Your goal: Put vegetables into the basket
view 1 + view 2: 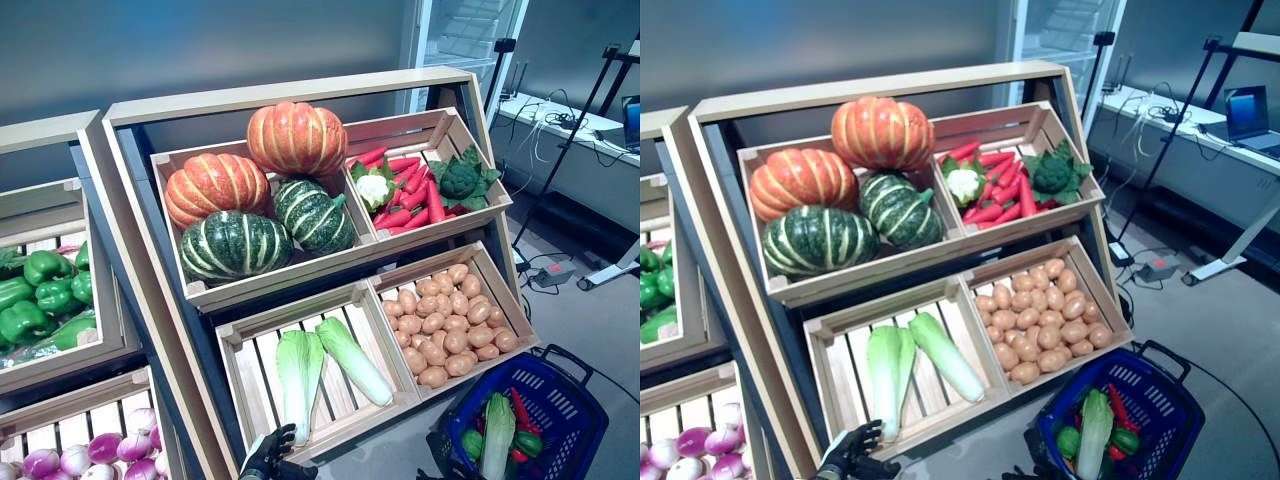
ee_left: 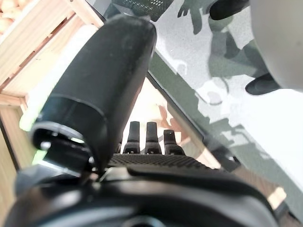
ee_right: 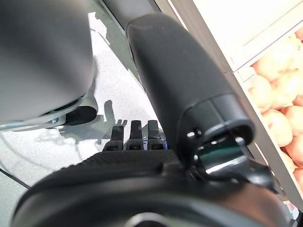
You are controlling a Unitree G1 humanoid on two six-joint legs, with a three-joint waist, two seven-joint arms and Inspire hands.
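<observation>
The blue plastic basket [image 1: 592, 400] stands on the floor at the lower right, in front of the stand. In it lie a pale green cabbage [image 1: 497, 435], green peppers [image 1: 472, 443] and a long red vegetable [image 1: 520, 408]. My left hand [image 1: 268, 455] is low, just below the front edge of the crate that holds two pale cabbages [image 1: 300, 370]. Its fingers [image 2: 147, 137] are straight and hold nothing. My right hand [image 3: 132, 165] is low beside the potato crate [image 3: 284, 109], left of the basket. Its fingers [image 3: 135, 135] are straight over the floor and empty.
The wooden stand [image 1: 300, 100] has sloping crates on two levels. A second stand [image 1: 60, 300] is at the left. A desk [image 1: 580, 140] and a black tripod leg [image 1: 560, 160] stand at the back right, with a power strip [image 1: 552, 272] on the floor.
</observation>
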